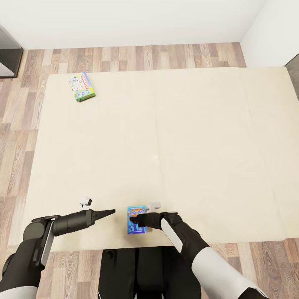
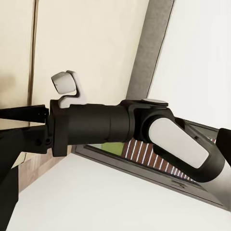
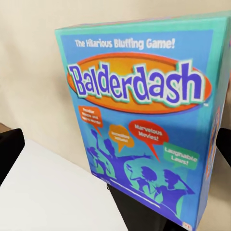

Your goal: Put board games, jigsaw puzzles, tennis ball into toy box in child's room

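- Beige mattress of the bed [image 1: 187, 137] spans the head view, with wood floor around it.
- Blue game box [image 1: 137, 219] is held up above the near edge; the right gripper [image 1: 139, 220] has it, its dark fingers flanking the box sides.
- Monopoly box [image 1: 82, 87] lies near the far left corner.
- Left gripper [image 1: 109, 212] hovers beside, jaw state indeterminable.
- Recommendation: keep the grip on the box and carry it level.

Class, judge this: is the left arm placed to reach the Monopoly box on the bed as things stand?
Probably not: the Monopoly box lies at the bed's far corner, while the left tool is by the near edge.
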Robot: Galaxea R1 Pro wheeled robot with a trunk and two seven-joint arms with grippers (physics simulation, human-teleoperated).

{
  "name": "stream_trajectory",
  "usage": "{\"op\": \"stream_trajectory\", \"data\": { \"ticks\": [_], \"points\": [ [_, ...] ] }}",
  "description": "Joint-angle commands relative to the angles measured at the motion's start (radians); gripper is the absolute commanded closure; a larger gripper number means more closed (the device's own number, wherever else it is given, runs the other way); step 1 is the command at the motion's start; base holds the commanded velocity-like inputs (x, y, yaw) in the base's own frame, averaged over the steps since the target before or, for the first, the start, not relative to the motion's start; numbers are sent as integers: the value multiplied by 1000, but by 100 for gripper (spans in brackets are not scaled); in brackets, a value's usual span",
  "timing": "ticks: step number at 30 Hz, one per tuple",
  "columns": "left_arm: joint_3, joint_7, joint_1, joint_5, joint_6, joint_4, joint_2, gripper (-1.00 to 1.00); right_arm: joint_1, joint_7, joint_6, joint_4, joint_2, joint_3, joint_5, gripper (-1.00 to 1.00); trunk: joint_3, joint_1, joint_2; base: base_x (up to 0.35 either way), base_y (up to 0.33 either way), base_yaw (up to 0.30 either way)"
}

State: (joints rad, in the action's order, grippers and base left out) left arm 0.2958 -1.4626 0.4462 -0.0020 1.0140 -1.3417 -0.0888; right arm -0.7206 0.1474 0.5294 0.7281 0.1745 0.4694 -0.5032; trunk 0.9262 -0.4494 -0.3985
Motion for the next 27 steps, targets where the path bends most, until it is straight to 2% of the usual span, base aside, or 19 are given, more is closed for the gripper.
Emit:
{"op": "stream_trajectory", "data": {
  "ticks": [1,27],
  "points": [
    [0,-4,0,-1,11,0,0,-100,0,1,4,1,0,0,0,-100,1,-1,-1,0,1,0],
    [0,-4,0,-2,10,0,-1,-100,0,0,22,1,0,0,-1,-100,1,-1,-1,0,41,0]
  ]
}}
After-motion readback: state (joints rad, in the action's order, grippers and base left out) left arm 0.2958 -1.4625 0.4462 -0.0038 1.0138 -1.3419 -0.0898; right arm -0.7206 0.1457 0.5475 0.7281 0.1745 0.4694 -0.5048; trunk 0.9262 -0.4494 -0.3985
